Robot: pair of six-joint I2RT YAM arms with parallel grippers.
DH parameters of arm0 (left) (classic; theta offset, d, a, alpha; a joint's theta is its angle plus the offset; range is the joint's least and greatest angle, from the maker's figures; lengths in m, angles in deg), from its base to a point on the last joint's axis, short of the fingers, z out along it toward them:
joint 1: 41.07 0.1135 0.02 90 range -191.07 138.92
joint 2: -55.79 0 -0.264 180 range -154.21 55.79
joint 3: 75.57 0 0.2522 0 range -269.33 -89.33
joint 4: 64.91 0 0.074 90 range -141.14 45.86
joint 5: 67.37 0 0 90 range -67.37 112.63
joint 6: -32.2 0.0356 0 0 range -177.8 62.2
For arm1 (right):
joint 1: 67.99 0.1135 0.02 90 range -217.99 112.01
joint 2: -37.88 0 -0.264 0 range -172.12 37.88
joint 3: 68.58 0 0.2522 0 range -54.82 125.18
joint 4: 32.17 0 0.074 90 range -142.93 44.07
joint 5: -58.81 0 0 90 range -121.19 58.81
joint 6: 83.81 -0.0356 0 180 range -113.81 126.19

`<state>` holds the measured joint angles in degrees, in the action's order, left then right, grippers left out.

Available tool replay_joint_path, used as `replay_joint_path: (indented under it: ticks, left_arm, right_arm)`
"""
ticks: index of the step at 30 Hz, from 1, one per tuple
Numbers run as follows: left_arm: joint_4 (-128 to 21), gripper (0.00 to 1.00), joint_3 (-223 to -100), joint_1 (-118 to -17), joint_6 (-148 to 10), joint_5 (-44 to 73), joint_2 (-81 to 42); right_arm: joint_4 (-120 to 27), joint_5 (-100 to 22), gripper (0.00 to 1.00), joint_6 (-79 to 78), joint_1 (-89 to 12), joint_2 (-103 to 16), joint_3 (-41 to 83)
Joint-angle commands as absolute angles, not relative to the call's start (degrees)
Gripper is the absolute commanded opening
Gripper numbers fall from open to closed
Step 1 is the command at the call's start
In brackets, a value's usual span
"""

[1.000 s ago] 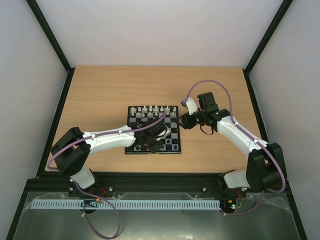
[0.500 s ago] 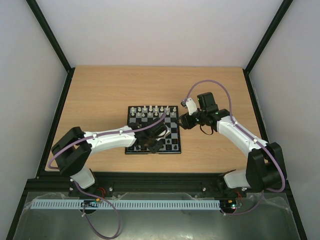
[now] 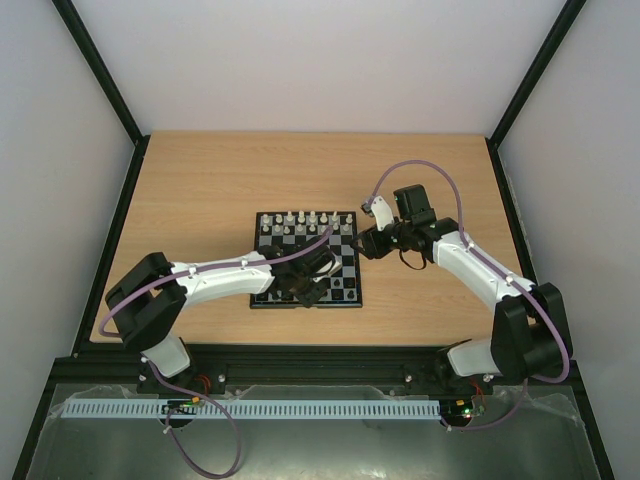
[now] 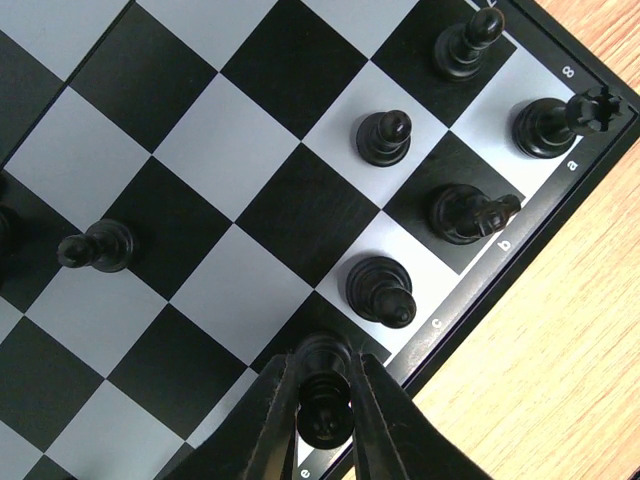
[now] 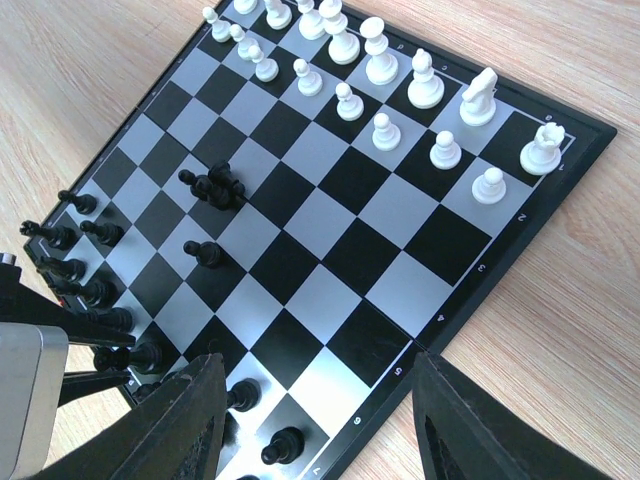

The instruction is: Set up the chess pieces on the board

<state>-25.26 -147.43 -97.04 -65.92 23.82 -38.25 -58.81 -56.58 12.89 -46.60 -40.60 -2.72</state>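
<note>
The left fingers (image 4: 268, 435) pinch a black piece (image 4: 325, 405) on the board (image 4: 470, 283)'s edge row, its upper part between them, with bare bench (image 4: 560, 390) just past the border. The right fingers (image 5: 180, 430) stand spread wide above the board's side edge, black men (image 5: 243, 395) by one tip half hidden; open squares lie ahead of them, white pieces (image 5: 381, 66) ranked beyond.

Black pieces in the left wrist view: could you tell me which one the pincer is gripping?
The lowest black piece, by the board's border: it alone sits between the left pincer's fingers; the others stand free.
</note>
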Motion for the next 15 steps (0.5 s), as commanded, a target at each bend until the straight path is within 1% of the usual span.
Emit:
replay_joint_path:
  ticks: [1,10,15]
  left_arm:
    - [-24.8,0.14,-146.6,-97.3,-65.8,22.7,-38.0]
    - [-24.7,0.14,-145.7,-97.3,-66.0,22.5,-37.4]
    - [-24.4,0.16,-146.3,-97.3,-65.7,22.5,-37.4]
  right_arm:
    - [-59.7,-57.9,0.53,13.7,-46.8,-41.1,-3.3]
    - [-59.8,-58.1,0.53,13.7,-46.8,-41.7,-3.1]
    - [-59.9,-58.1,0.53,13.8,-46.8,-42.0,-3.0]
